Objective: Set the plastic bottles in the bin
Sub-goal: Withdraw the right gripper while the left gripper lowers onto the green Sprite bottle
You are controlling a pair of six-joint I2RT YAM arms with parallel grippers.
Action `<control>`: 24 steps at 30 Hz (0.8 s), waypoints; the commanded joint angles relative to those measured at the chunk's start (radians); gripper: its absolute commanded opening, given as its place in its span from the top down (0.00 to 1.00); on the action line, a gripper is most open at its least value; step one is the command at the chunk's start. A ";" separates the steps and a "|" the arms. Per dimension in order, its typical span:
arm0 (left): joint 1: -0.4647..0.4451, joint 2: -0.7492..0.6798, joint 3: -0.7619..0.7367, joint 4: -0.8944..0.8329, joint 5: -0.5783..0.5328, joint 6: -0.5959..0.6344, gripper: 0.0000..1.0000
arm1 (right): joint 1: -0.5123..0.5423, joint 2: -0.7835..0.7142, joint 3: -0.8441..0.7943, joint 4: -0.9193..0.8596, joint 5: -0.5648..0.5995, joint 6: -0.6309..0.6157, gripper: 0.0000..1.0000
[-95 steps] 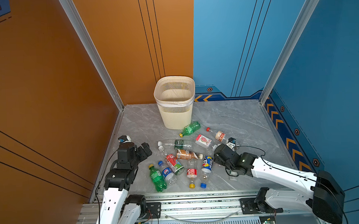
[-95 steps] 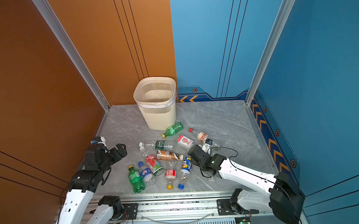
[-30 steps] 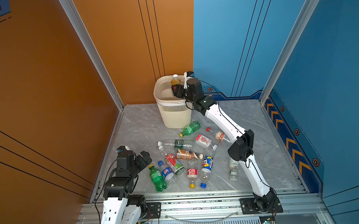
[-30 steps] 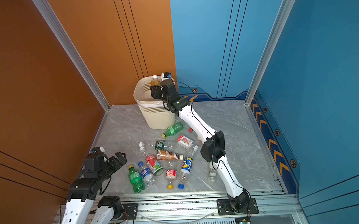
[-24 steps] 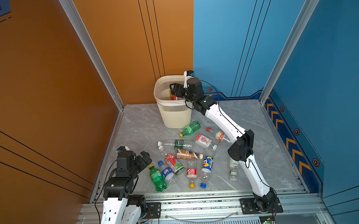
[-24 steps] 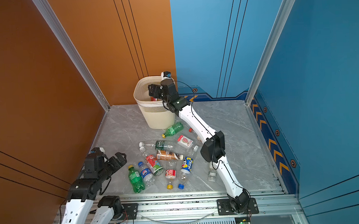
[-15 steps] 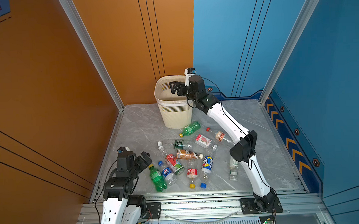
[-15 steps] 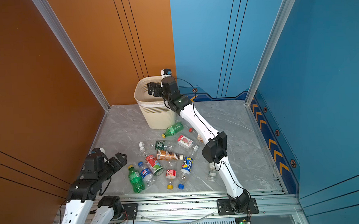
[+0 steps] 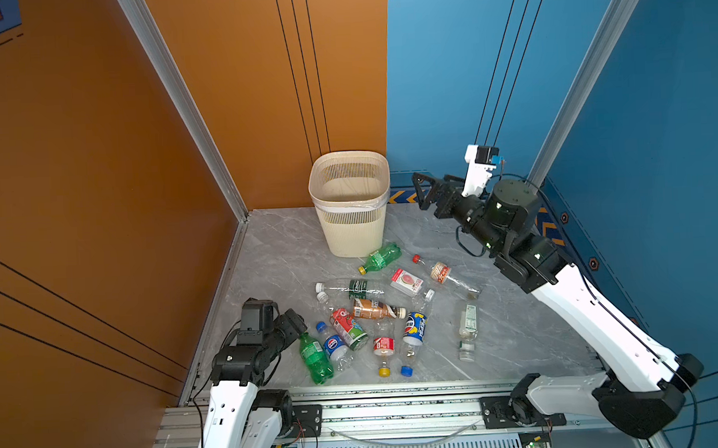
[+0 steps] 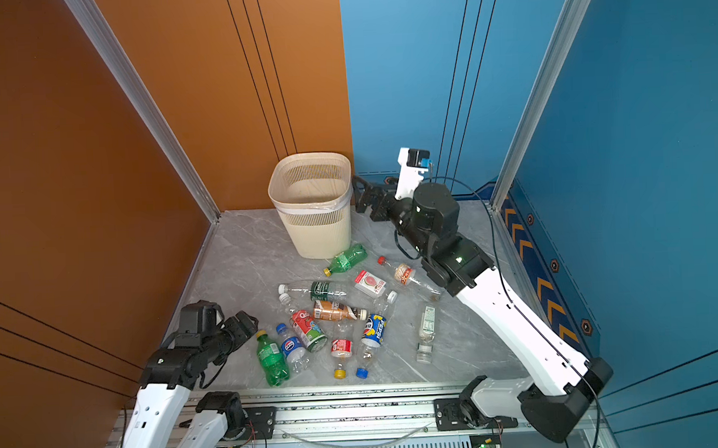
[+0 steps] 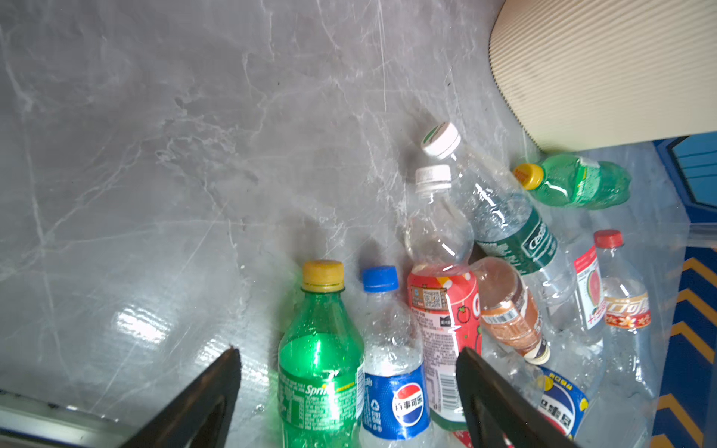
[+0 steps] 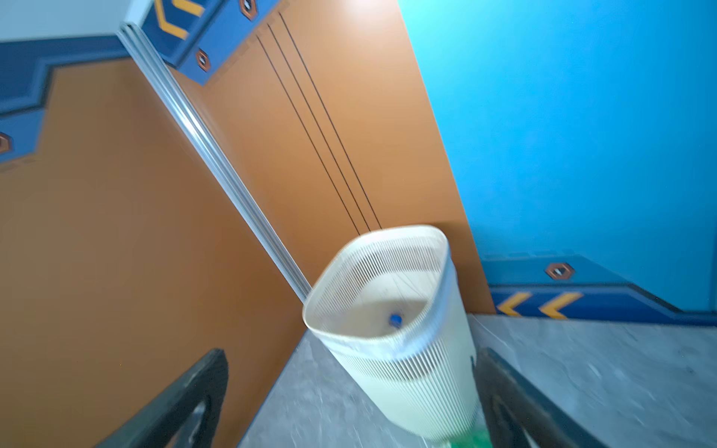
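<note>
The right tool (image 9: 421, 189) hung wide open and empty, raised just right of the bin (image 9: 351, 233), which stood at the back of the tabletop (image 9: 275, 253). A blue cap (image 12: 395, 319) showed inside the bin. The bottles (image 9: 375, 308) lay scattered in front of it. The left tool (image 11: 349, 353) sat low, jaws apart, gripping nothing, facing a green bottle (image 11: 320, 349).

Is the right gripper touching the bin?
Apart. In a top view, blue wall shows between the open right gripper and the bin.
</note>
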 commanded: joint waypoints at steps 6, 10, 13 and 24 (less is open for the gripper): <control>-0.214 0.017 -0.003 -0.126 -0.098 -0.167 0.21 | -0.080 -0.150 -0.367 -0.098 0.061 0.163 0.01; -0.286 0.015 -0.043 -0.128 -0.116 -0.217 0.22 | -0.119 -0.192 -0.428 -0.115 0.046 0.188 0.01; -0.322 0.026 -0.063 -0.127 -0.130 -0.235 0.22 | -0.134 -0.211 -0.450 -0.132 0.042 0.193 0.01; -0.360 0.061 -0.110 -0.072 -0.136 -0.265 0.22 | -0.166 -0.247 -0.493 -0.137 0.043 0.210 0.00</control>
